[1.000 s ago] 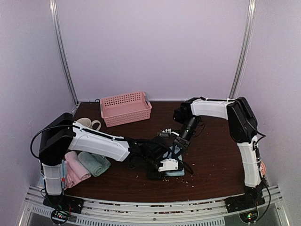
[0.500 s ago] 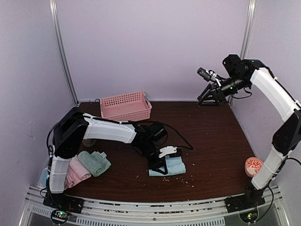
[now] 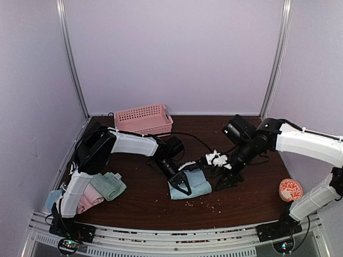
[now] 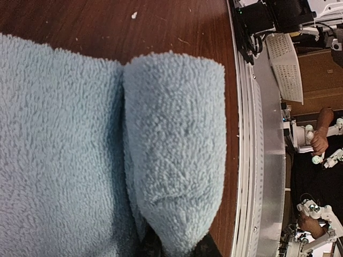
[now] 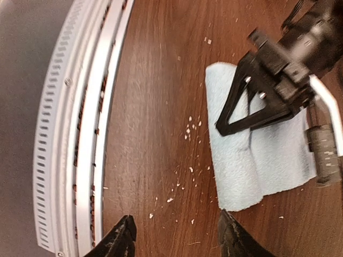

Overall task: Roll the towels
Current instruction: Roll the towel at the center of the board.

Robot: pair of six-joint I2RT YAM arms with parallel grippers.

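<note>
While left gripper (image 5: 221, 128) clamps blue towel (image 5: 236, 171) | roll axis parallels table (image 5: 155, 107) front | right gripper (image 5: 178, 235) apart

A dark brown table (image 3: 134, 209) is seen from above. Near its middle lies a light blue towel (image 3: 201, 185), partly folded. The left gripper (image 3: 184, 188) presses down on the towel's left part. The right gripper (image 3: 225, 181) is raised just right of the towel, with its jaws apart. At the table's left edge, a rolled sage green towel (image 3: 111, 185) lies beside a pink towel (image 3: 88, 199). A pink basket (image 3: 142, 119) stands at the back. A round orange-patterned object (image 3: 290, 188) sits far right.
</note>
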